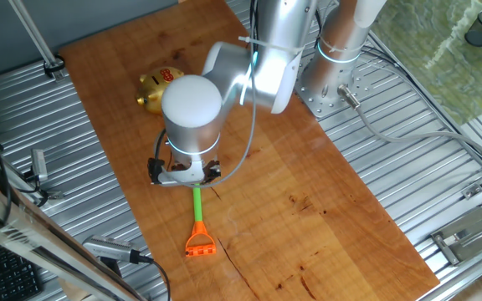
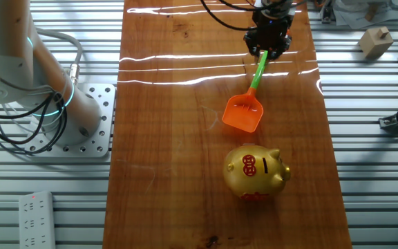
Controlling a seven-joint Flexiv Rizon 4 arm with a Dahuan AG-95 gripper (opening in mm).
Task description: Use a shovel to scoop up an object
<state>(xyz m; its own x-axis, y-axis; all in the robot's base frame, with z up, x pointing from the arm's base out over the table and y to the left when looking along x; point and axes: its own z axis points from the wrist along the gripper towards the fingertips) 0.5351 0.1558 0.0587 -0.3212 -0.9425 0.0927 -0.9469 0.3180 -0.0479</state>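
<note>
The shovel is over the wooden table, its orange blade just beside the gold piggy bank and its green shaft running away to the orange loop end. Going from near to far in the other fixed view, the piggy bank is standing closest, then the blade, then the gripper, which is sitting over the shaft. Whether its fingers are pressing on the shaft I cannot tell. The small block is not showing anywhere on the table.
</note>
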